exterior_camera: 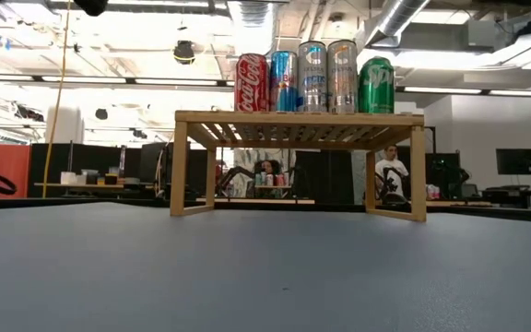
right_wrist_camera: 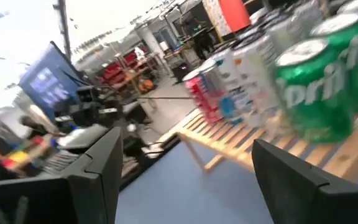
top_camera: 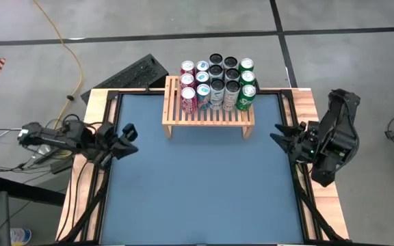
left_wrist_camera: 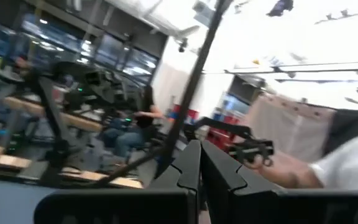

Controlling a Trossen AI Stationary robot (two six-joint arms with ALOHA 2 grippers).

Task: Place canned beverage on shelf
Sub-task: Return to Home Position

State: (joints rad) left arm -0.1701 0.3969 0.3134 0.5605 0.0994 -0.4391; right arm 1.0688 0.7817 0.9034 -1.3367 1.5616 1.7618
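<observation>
Canned beverages upright on the slatted top of the shelf, packed in five files of three: red cans at the end nearer the left arm, then blue-and-white cans, two files of dark-topped silver cans, and green cans at the end nearer the right arm. Shown in the low view as a front row of five standing close side by side, red through green, on the light-wood rack with its short legs on the table. Set at the far middle of the blue-grey top, well apart from both arms. Left gripper over the table's left edge, pointing inward, fingers pressed together with nothing between them. Right gripper at the table's right edge, facing the shelf, fingers spread wide and empty. Far behind the shelf in the low view, a person in a white top. Beyond the table's far left corner, a black wedge-shaped box on the floor.
</observation>
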